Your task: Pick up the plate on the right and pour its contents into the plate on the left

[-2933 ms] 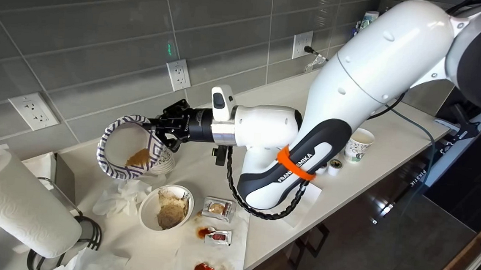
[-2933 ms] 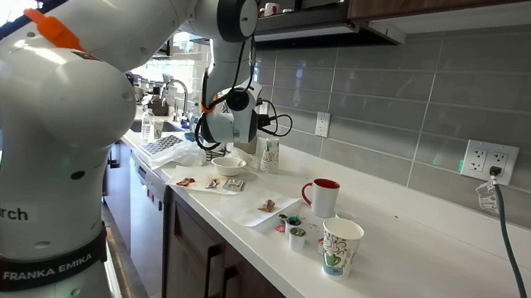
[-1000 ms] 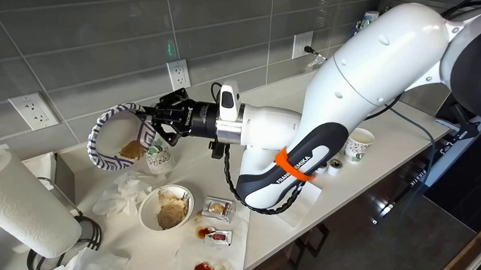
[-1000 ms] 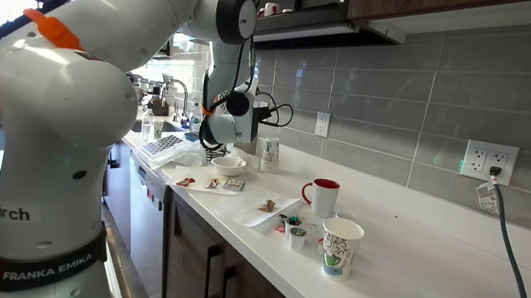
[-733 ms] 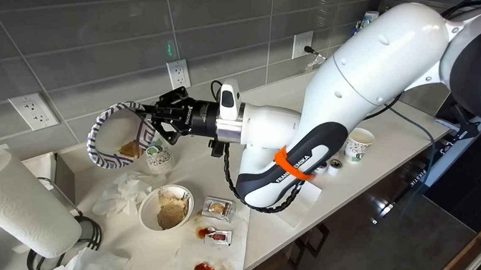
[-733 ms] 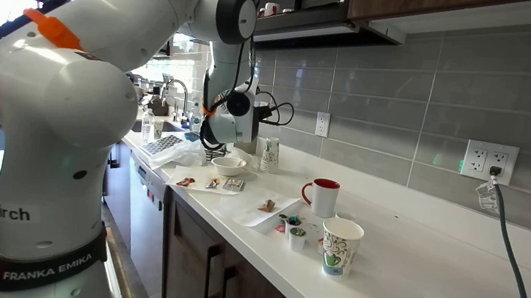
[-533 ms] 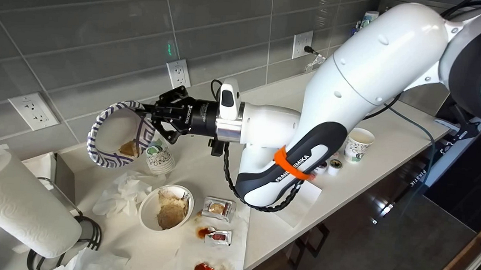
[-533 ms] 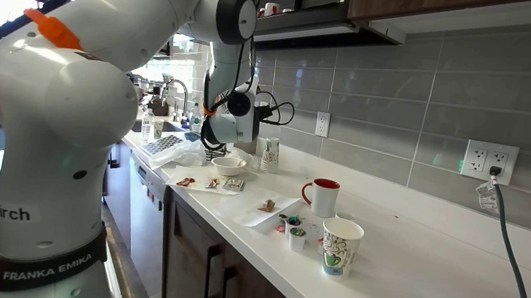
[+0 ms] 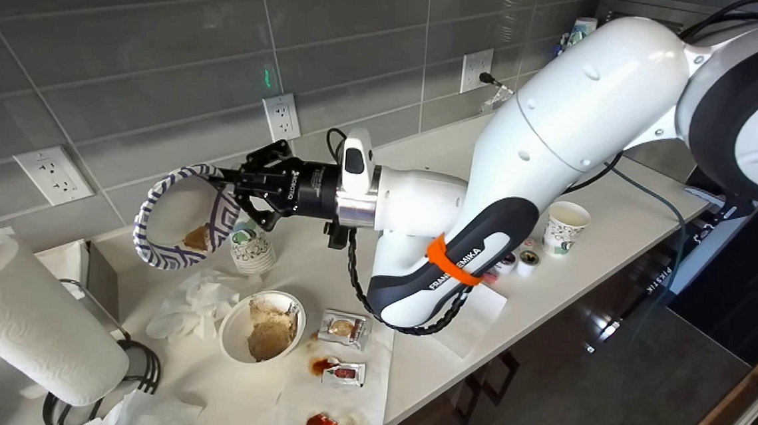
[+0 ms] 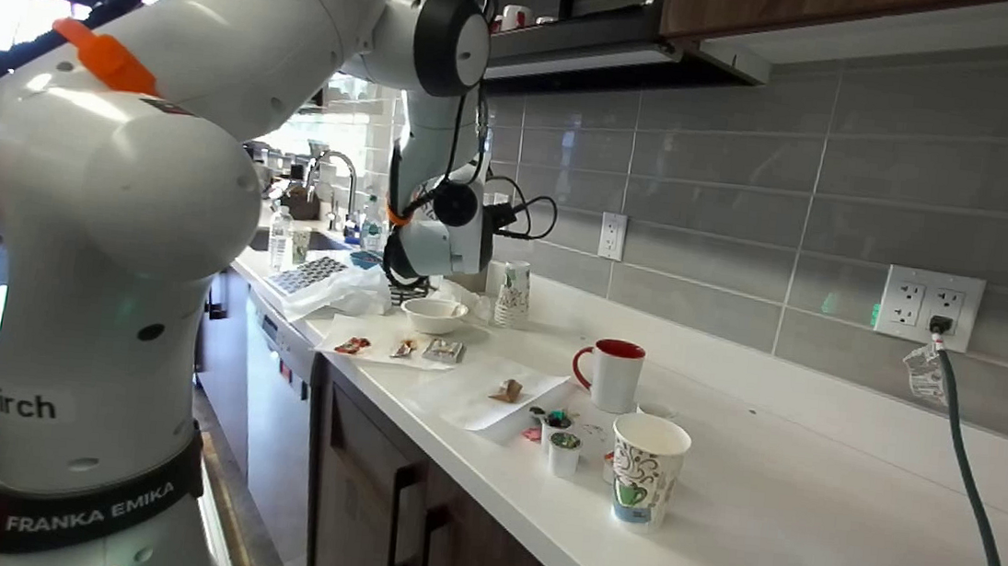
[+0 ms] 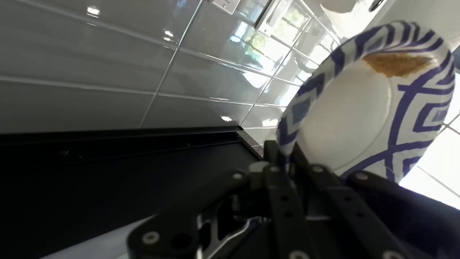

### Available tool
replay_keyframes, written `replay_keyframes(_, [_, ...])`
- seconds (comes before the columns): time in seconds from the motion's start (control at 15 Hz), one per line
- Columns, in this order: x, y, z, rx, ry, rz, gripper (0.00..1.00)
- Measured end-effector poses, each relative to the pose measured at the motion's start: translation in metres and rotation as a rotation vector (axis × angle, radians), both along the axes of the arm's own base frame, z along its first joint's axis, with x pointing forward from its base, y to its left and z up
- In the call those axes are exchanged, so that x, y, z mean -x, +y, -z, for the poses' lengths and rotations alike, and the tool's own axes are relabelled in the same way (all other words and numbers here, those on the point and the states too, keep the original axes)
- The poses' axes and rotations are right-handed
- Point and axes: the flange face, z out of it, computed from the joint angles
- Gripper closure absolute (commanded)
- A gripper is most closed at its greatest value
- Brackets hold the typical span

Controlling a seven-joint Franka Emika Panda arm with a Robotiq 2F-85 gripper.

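My gripper (image 9: 219,176) is shut on the rim of a purple-and-white patterned plate, deep like a bowl (image 9: 175,215), and holds it above the counter, tipped on its side. A small brown patch of contents (image 9: 197,238) lies against its inner wall. In the wrist view the gripper (image 11: 285,158) pinches the rim of the plate (image 11: 345,115), and the brown patch (image 11: 399,64) sits near the opposite rim. A white bowl (image 9: 235,332) with pale and brown powder stands on the counter, lower and nearer; it also shows in an exterior view (image 10: 432,320), where the arm hides gripper and plate.
A stack of paper cups (image 9: 254,254) stands just below the held plate. A paper towel roll (image 9: 31,321) and crumpled paper (image 9: 199,303) are close by. Condiment packets (image 9: 344,330) lie beside the white bowl. The tiled wall (image 9: 180,92) runs behind. A mug (image 10: 617,377) stands farther along.
Over the last three seconds the held plate has moved up and left in an exterior view and turned; its brown patch looks smaller. In the last half second it has lowered slightly.
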Motion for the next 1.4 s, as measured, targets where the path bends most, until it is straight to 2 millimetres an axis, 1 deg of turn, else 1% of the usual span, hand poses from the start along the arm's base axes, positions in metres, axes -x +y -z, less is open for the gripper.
replay_keyframes(0.27, [-0.005,0.004,0.014,-0.001,-0.008,-0.004,0.98])
replay_keyframes(0.53, [-0.012,0.002,0.028,0.019,-0.034,0.012,0.98])
replay_keyframes(0.87, [-0.02,0.002,0.028,0.013,-0.094,0.016,0.98])
replay_keyframes(1.4, [-0.024,-0.003,0.026,-0.007,-0.145,-0.003,0.98])
